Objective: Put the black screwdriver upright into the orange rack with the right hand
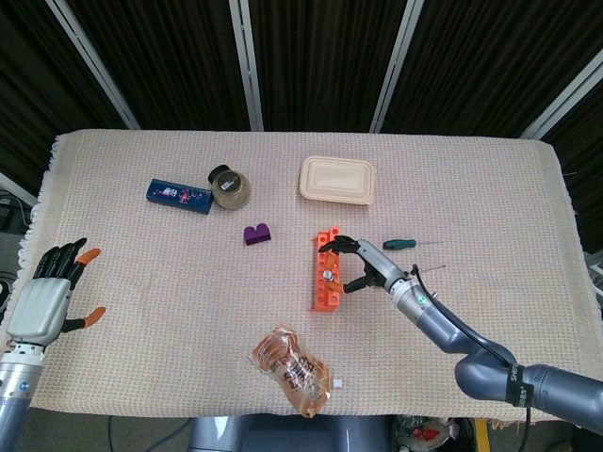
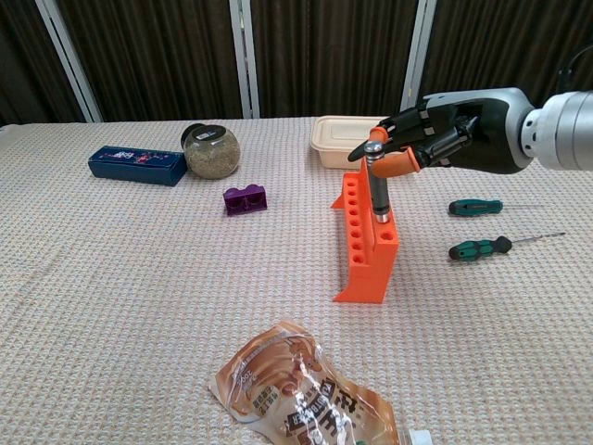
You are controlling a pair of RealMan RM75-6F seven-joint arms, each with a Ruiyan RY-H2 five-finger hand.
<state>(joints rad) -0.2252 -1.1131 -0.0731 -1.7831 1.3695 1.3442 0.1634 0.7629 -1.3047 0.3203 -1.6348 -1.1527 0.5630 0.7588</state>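
- Bench (image 2: 111,306): coarse, matt woven cloth.
- Orange rack (image 2: 366,250): smooth matt plastic.
- Snack bag (image 2: 301,394): glossy, crinkled film.
- Jar (image 2: 210,151): clear and shiny.
- Lidded container (image 1: 337,179): dull beige plastic.
- Right hand (image 2: 435,139): black glossy shell.

Beige woven cloth (image 1: 141,282) over the table, dark pleated curtains (image 2: 139,56) behind, pale, perhaps metal, frame bars (image 1: 247,61)

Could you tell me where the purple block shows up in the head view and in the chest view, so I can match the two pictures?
Head view: purple block lies left of centre, up and left of the orange rack.
Chest view: purple block sits left of centre, left of the orange rack.
Shared landmark: the glass jar, behind and left of it.
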